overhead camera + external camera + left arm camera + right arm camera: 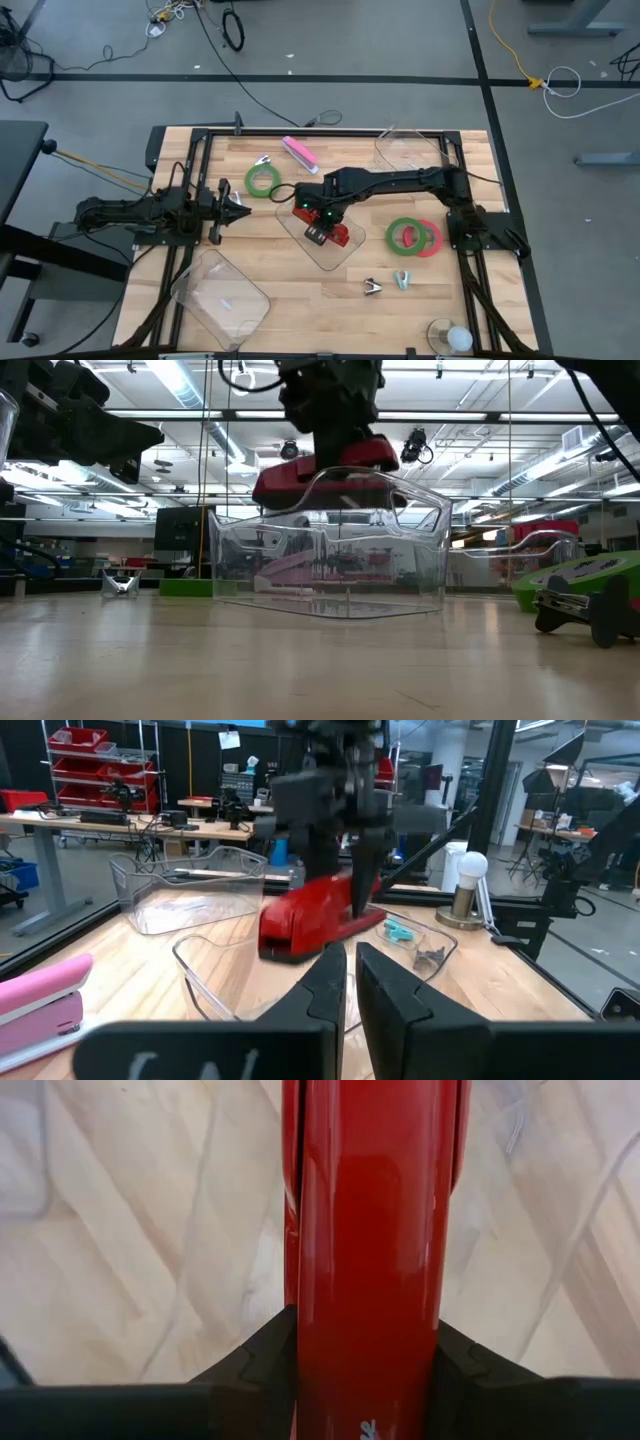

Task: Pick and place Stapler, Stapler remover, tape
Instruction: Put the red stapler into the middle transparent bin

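Glossy red stapler, clear tray

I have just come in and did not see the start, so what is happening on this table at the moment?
The right gripper holds a red stapler between its fingers, above a clear plastic tray in the middle of the table. The left gripper waits at the left side, fingers shut and holding nothing. A pink stapler, a green tape ring, and a green and a red-pink tape ring still lie on the wood.
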